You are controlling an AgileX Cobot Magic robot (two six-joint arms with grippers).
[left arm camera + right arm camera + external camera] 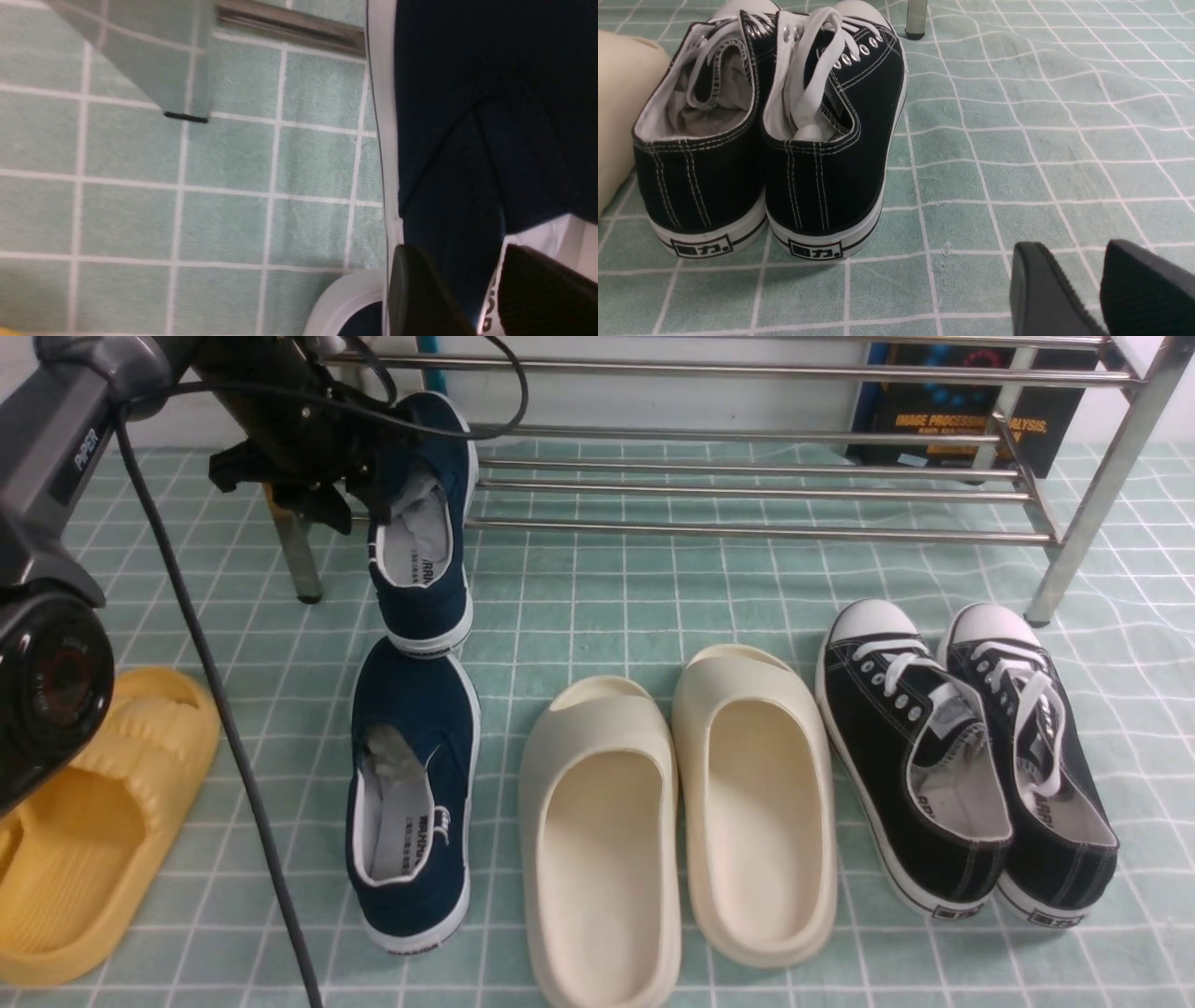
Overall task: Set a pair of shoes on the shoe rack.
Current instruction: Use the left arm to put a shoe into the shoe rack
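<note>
One navy slip-on shoe (425, 527) lies at the left end of the shoe rack (747, 532), toe on the lower bars, heel sticking out in front. Its heel meets the toe of the second navy shoe (411, 793), which lies on the floor below it. My left gripper (369, 490) is at the raised shoe's left side. In the left wrist view the left gripper (462, 252) stands open, its fingers (420, 289) straddling the shoe's side wall (467, 140). My right gripper (1073, 247) hovers open over bare floor, beside the black sneakers, nothing between its fingers.
On the floor in front of the rack lie cream slides (672, 821), black lace-up sneakers (962, 765) and, at the far left, a yellow slide (84, 840). A book (962, 420) leans behind the rack. The left arm's cable (224, 709) hangs past the navy shoes.
</note>
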